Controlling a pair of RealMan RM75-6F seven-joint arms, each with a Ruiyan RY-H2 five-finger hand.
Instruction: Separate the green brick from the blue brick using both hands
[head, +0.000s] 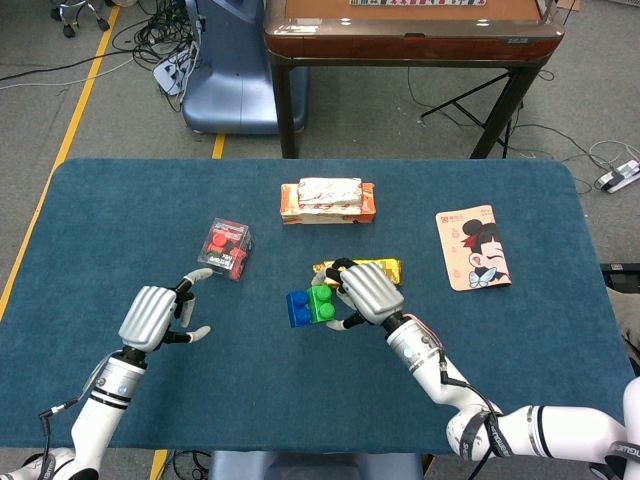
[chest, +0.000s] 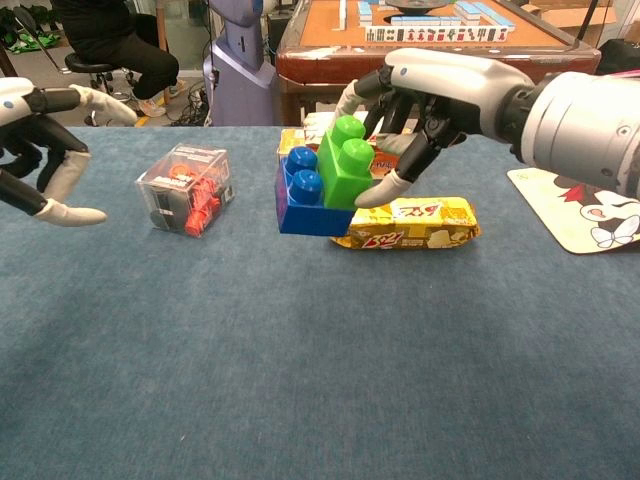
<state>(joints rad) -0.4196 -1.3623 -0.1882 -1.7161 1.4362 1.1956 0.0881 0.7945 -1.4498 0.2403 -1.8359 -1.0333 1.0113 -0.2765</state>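
Green brick (chest: 347, 163) still joined to blue brick (chest: 301, 201), both held above the desk (chest: 300, 380) by right hand (chest: 430, 95); left hand (chest: 40, 150) open, empty, well apart — separation not begun.

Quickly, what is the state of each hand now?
Left hand: open, holding nothing.
Right hand: holding the green plastic brick, which is joined to the blue plastic brick, above the table.
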